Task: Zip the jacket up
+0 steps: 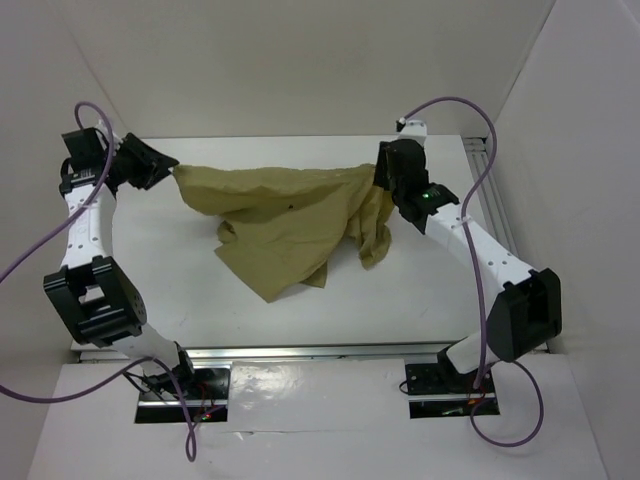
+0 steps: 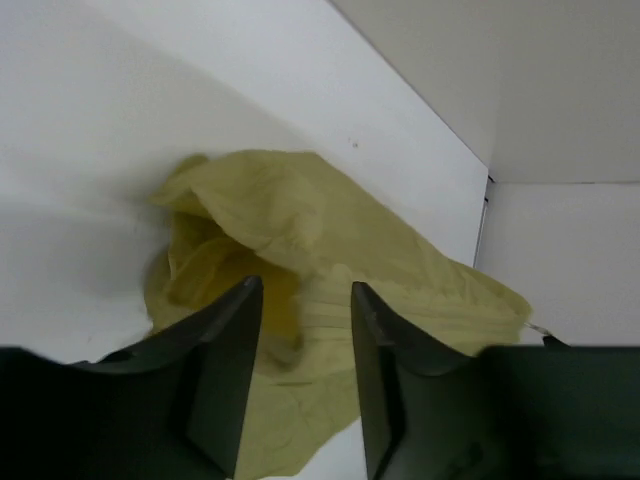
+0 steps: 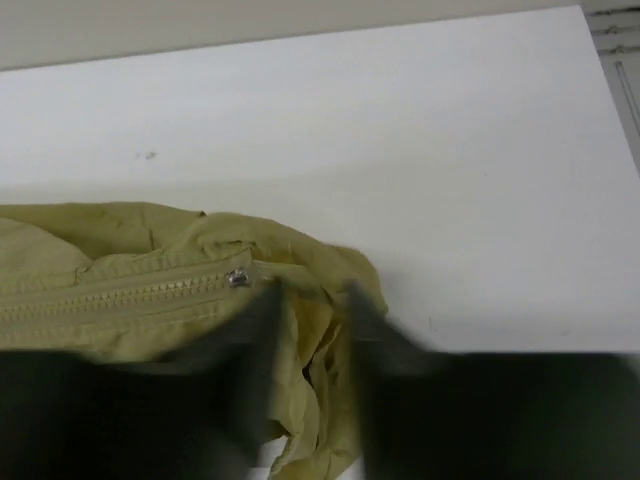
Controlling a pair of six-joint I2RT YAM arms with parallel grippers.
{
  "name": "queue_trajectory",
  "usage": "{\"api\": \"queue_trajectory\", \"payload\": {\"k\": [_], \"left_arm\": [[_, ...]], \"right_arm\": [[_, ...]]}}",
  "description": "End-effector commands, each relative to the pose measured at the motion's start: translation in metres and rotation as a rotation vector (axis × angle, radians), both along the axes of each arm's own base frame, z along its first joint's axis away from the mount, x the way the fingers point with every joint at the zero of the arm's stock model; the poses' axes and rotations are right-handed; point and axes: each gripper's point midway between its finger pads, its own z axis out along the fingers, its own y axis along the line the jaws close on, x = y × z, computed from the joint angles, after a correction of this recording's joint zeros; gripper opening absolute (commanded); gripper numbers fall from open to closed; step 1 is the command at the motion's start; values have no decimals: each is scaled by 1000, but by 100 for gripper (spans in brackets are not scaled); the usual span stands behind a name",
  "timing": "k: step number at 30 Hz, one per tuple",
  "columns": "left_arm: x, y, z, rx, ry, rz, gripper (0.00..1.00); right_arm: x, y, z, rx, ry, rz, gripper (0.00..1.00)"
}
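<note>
The olive-tan jacket (image 1: 280,215) lies crumpled across the middle of the white table, its upper edge stretched between the two grippers. My left gripper (image 1: 168,168) is at the jacket's left corner. In the left wrist view its jaws (image 2: 306,283) stand apart, with the jacket (image 2: 270,210) lying under and beyond them, and no cloth is pinched. My right gripper (image 1: 383,185) is at the jacket's right end. In the right wrist view its blurred fingers (image 3: 310,292) are parted over loose folds. The zipper's silver slider (image 3: 237,278) sits just left of them, at the end of the closed teeth (image 3: 110,295).
White walls close in the table (image 1: 420,290) at the back and sides. A metal rail (image 1: 482,150) runs along the back right edge and another (image 1: 320,352) along the front. Purple cables (image 1: 40,250) loop beside both arms.
</note>
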Motion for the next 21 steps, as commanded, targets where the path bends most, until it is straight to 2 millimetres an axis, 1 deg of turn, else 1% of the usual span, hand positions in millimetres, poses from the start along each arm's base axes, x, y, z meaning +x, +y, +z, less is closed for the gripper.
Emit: {"api": "queue_trajectory", "payload": {"k": [1, 2, 3, 4, 5, 6, 7, 8, 9, 11, 12, 13, 14, 15, 16, 17, 18, 19, 20, 21], "left_arm": [[-8, -6, -1, 50, -39, -29, 58], [-14, -9, -17, 54, 23, -21, 70], [-18, -12, -20, 93, 35, -31, 78], [-23, -8, -33, 110, 82, -9, 99], [-31, -5, -40, 149, 119, 26, 99], [-39, -9, -48, 155, 154, 21, 99], [-49, -11, -63, 148, 191, 24, 99], [-54, -17, -69, 153, 206, 19, 99], [-59, -29, -64, 169, 181, -1, 99], [-69, -42, -71, 197, 183, -27, 99], [-77, -47, -82, 218, 205, -36, 99], [-80, -57, -77, 248, 178, -57, 99], [-85, -60, -82, 267, 186, -66, 99], [-88, -63, -81, 275, 182, -69, 99], [-89, -68, -79, 297, 169, -85, 99], [-92, -68, -76, 299, 158, -83, 99], [-94, -72, -78, 298, 167, -95, 99], [-96, -77, -72, 302, 149, -105, 99], [-97, -77, -76, 301, 158, -106, 100], [-100, -81, -68, 306, 133, -112, 100]], "right_arm": [[8, -13, -17, -87, 56, -16, 67], [2, -12, -31, -70, 102, -19, 88], [-2, -16, -38, -62, 122, -47, 100], [-7, -20, -42, -49, 139, -79, 100], [-15, -34, -54, -52, 183, -135, 100], [-19, -44, -68, -8, 216, -191, 100], [-26, -53, -78, -3, 250, -232, 100], [-31, -60, -90, 33, 275, -276, 100], [-31, -72, -98, 46, 298, -322, 100], [-40, -79, -118, 62, 373, -356, 100], [-42, -83, -124, 76, 391, -382, 100], [-47, -87, -133, 70, 419, -400, 100], [-48, -89, -137, 56, 433, -409, 100], [-54, -91, -144, 44, 457, -411, 100], [-55, -91, -144, 44, 457, -411, 100], [-59, -94, -146, 34, 460, -420, 100], [-64, -95, -153, 32, 476, -427, 100], [-64, -96, -153, 26, 468, -417, 100], [-65, -94, -151, 37, 459, -409, 100], [-67, -95, -156, 34, 466, -410, 100]]}}
